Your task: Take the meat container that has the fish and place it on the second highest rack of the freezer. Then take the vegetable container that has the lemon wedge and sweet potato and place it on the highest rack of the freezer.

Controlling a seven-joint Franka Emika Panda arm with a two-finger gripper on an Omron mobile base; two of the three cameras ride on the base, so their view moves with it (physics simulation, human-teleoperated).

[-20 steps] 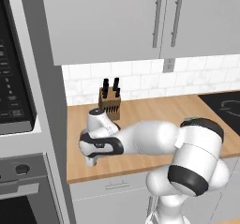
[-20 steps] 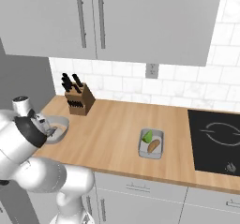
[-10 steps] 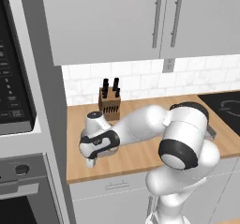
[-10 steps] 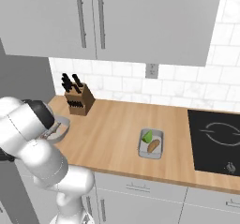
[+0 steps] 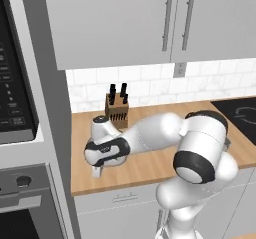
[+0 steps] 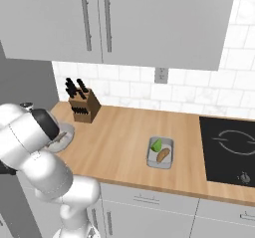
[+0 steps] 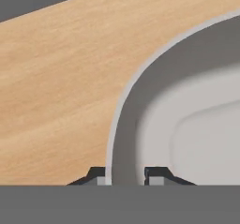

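You have a knife block (image 6: 82, 104) far left on the wooden counter (image 6: 124, 142), a black cooktop (image 6: 230, 150) right, and cupboards (image 6: 119, 20) above.

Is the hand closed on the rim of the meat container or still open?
Closed on it, or nearly: in the hand view the fingertips sit on either side of the meat container rim, with the hand straddling it. Firm contact cannot be told.

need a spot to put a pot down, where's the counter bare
Bare wood runs between the knife block and the vegetable container, and from that container to the cooktop. The left end is crowded: the gripper straddles the meat container rim.
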